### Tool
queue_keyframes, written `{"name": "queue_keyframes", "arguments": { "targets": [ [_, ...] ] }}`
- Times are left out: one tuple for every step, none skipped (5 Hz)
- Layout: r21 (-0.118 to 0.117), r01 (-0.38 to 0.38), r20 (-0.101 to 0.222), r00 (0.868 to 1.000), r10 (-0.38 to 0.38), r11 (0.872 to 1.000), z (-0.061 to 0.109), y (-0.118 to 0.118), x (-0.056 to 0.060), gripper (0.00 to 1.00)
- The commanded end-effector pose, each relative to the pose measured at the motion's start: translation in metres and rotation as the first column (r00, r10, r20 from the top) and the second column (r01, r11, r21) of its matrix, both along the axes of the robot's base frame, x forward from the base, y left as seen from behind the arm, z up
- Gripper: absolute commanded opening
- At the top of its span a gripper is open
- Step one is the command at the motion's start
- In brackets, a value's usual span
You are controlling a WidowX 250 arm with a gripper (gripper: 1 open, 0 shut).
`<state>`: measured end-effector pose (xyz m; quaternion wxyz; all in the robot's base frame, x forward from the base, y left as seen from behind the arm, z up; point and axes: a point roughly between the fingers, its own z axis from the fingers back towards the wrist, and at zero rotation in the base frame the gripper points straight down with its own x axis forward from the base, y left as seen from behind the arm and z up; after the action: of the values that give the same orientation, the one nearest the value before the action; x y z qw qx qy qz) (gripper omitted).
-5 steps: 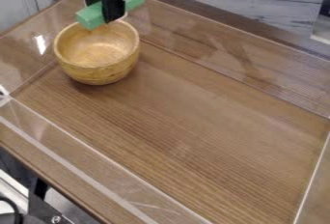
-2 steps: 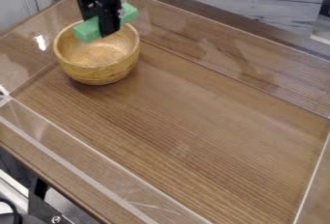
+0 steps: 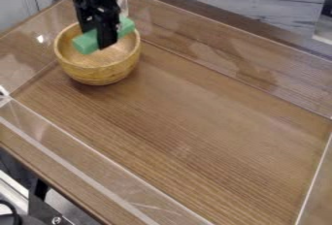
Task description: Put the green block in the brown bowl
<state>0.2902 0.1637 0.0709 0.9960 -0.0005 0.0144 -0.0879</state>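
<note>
The brown bowl (image 3: pixel 97 64) stands at the back left of the wooden table, round and light brown with a thick rim. My black gripper (image 3: pixel 96 30) points straight down into the bowl's mouth, shut on the green block (image 3: pixel 91 41). The block hangs tilted, its lower end inside the bowl and its upper end showing green to the right of the fingers. I cannot tell whether the block touches the bowl's inside.
The wooden table (image 3: pixel 195 122) has a raised clear rim along its near and left edges. A grey marbled wall (image 3: pixel 259 6) runs behind the table. A dark frame shows below the near left corner.
My gripper has come down and a little left with the green block, from above the bowl's far rim into the bowl's mouth. The bowl has stayed in place.
</note>
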Motion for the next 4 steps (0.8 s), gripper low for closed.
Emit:
{"name": "queue_keyframes", "arguments": {
  "targets": [
    [0.028, -0.012, 0.04, 0.999, 0.01, 1.0, 0.0061, 0.0087, 0.0024, 0.0],
    [0.028, -0.014, 0.042, 0.999, 0.013, 1.0, 0.0009, 0.0112, 0.0047, 0.0],
    [0.024, -0.017, 0.045, 0.999, 0.016, 1.0, -0.0031, 0.0133, 0.0067, 1.0],
    [0.016, -0.021, 0.049, 0.999, 0.02, 1.0, -0.0039, 0.0145, 0.0078, 1.0]
  ]
}}
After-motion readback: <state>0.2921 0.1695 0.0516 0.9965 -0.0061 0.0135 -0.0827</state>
